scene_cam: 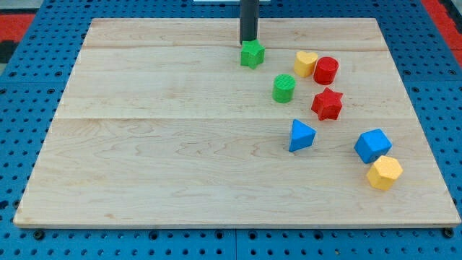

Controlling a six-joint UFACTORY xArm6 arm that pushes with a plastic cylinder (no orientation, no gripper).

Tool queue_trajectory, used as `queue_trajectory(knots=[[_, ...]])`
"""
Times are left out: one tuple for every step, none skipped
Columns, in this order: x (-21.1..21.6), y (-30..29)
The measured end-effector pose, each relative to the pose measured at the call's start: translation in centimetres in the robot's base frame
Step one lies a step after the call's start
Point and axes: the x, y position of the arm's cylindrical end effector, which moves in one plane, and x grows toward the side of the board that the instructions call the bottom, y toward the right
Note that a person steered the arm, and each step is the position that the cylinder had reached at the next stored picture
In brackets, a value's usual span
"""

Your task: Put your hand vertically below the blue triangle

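Observation:
The blue triangle lies on the wooden board, right of the middle. My tip is near the view's top centre, just above and touching the green star-shaped block. The tip is far up and to the left of the blue triangle. The rod comes down from the view's top edge.
A green cylinder sits between the green star and the blue triangle. A yellow heart, a red cylinder and a red star lie to the right. A blue cube and a yellow hexagon lie at lower right.

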Motion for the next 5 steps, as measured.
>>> queue_trajectory(knots=[[2.6, 0.0], [3.3, -0.2], [3.4, -2.9], [7.1, -4.2], [11.2, -4.2]])
